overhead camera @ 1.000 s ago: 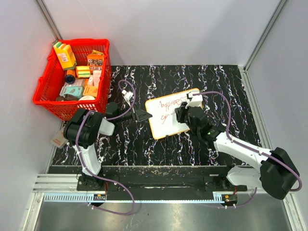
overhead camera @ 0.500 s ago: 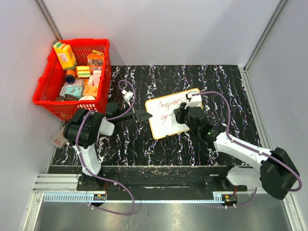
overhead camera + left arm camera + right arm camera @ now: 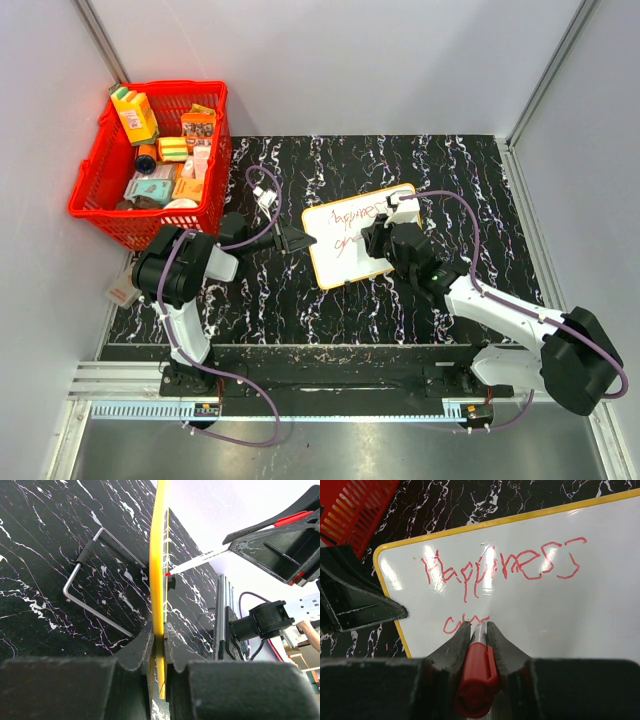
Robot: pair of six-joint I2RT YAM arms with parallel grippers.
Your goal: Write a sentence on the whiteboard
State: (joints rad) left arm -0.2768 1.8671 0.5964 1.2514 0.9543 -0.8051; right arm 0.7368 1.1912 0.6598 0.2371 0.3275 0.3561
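The whiteboard with its yellow rim lies tilted on the black marbled table, mid-table. My left gripper is shut on its left edge; in the left wrist view the yellow rim runs edge-on between my fingers. My right gripper is shut on a red marker, its tip touching the board. The sentence reads "Happiness" in red on the first line, with a few letters of a second line below it. The marker also shows in the left wrist view.
A red basket full of packets stands at the back left. A bent metal stand wire lies behind the board. Grey walls close the table at the back and sides. A tag lies by the left arm.
My right gripper has shifted slightly left along the second line with the marker. The left arm and the board have not moved.
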